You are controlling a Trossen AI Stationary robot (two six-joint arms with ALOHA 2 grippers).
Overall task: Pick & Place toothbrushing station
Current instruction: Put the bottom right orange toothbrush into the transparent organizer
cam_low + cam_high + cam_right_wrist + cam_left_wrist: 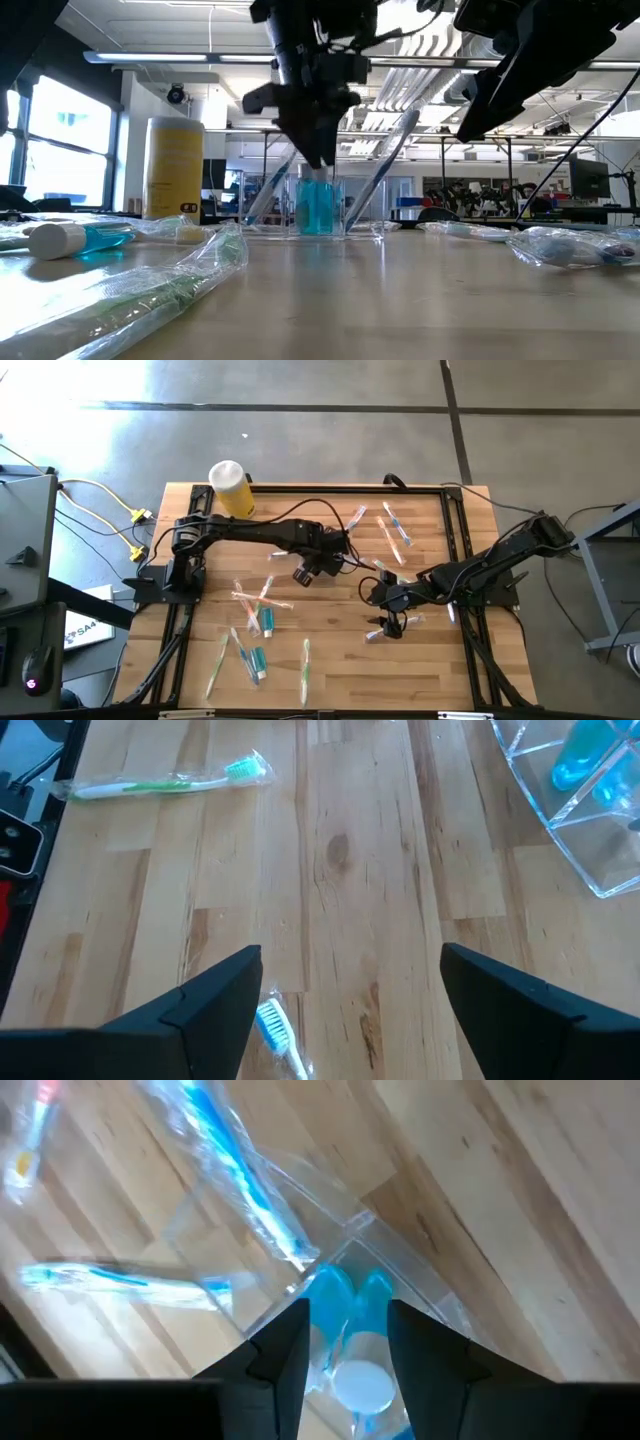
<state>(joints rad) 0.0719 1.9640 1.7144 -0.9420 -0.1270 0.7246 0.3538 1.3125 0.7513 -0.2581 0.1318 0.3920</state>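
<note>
Clear plastic, thin-walled: the container (330, 1270) stands near the middle of the wooden table (330, 660), divided into compartments. 2 toothbrushes lean in it at angles, and a tube with a teal end already sits in one compartment.

The left gripper (348, 1342) hangs directly over the container. Between its fingers we see a white tube (360, 1380), teal end pointing down into the container beside the first one. The fingers stand partly closed and the tube fills the gap between them, so we read it as a grip, though the contact itself is hard to make out. Held teal end down like this, the tube would stand upright once freed.

The right gripper (345, 995) waits low over the table to the container's right, fingers spread wide and holding nothing. A wrapped toothbrush with blue bristles (275, 1030) lies just under it, a likely next pick. A green-bristled toothbrush (160, 782) lies farther off.

More wrapped toothbrushes and tubes lie scattered on the table's left half (255, 625) and behind the container (395, 530). We judge the job well short of finished.

A yellow bottle (232, 488) stands at the back left corner, apart from the work.
</note>
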